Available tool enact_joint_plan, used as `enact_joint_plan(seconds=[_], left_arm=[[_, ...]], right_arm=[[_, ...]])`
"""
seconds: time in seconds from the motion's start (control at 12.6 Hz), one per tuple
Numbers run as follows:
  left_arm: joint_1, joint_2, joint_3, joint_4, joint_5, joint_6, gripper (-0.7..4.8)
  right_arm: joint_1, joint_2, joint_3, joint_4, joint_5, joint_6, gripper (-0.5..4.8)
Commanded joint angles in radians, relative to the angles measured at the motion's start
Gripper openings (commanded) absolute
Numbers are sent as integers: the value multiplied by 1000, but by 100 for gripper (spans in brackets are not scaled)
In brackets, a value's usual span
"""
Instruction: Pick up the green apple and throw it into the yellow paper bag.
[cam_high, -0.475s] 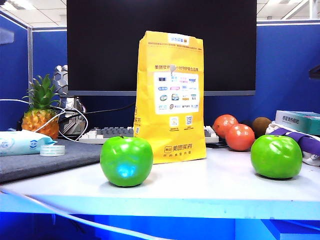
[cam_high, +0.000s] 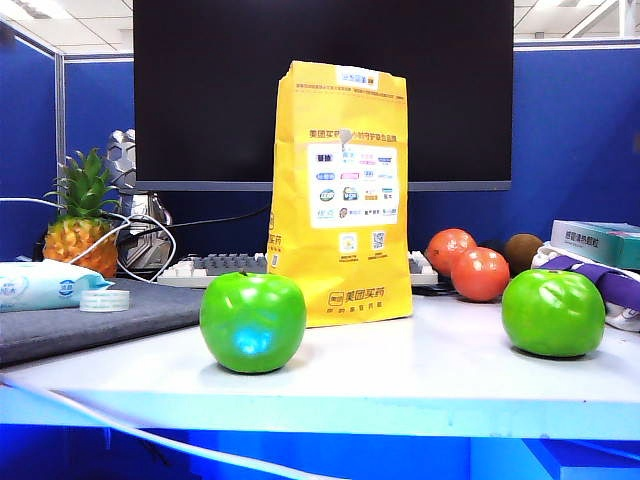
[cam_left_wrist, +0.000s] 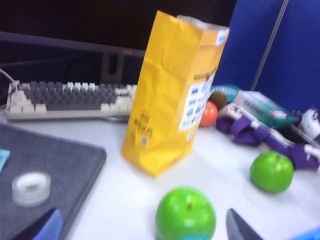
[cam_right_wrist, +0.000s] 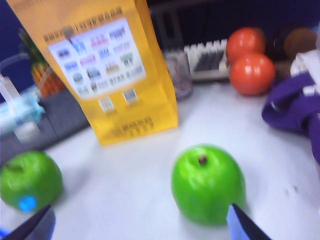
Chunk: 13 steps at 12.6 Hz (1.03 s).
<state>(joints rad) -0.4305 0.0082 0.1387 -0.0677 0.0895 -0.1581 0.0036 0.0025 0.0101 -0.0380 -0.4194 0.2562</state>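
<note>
Nothing has shifted since half a second ago: both apples and the yellow paper bag sit where they were, and no arm enters the exterior view.

Left gripper: only two fingertips show at the frame's edge, set wide apart, nothing between them; the glossy apple with the blue patch lies just ahead, in line with the gap. A tape roll sits on the grey mat off to one side. Bare white table separates this apple from the bag.

Right gripper: jaws wide open, empty. The green apple rests on the table just ahead, close to one fingertip, untouched. The bag stands upright beyond it, well apart, with open tabletop between. Two orange-red fruits and purple cloth lie farther out, near the table's far edge.
</note>
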Motion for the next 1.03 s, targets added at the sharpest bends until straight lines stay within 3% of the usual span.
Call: enact_joint_plan(seconds=[0.08,0.16,0.24,0.4,0.55,0.63,0.79,0.87,0.95,1.03], left_arm=[[0,110,108,26,-26,-7,436],[0,172,145,27,-26,8,436],[0,304,215,42,-26,93,436],[0,492,328,53,-21,143,442],[0,738,513,-1,73,178,476],[0,898,637,-29,166,202,477],[-1,1014,725,-34,178,241,477],[-1,1059,760,-45,181,258,477],[-3,1117,784,-90,285,280,479],[-24,1133,784,-113,347,281,479]], right_arm=[[0,-1,-8,263,69,117,479],[0,-1,-8,327,102,127,479],[1,3,-6,339,131,144,479],[0,35,0,303,158,143,479],[0,140,87,233,171,67,479],[0,312,220,183,199,-77,479],[0,534,351,163,177,-106,479],[-1,661,419,122,142,-131,479],[0,913,552,31,35,-162,479],[0,1017,605,1,11,-195,479]])
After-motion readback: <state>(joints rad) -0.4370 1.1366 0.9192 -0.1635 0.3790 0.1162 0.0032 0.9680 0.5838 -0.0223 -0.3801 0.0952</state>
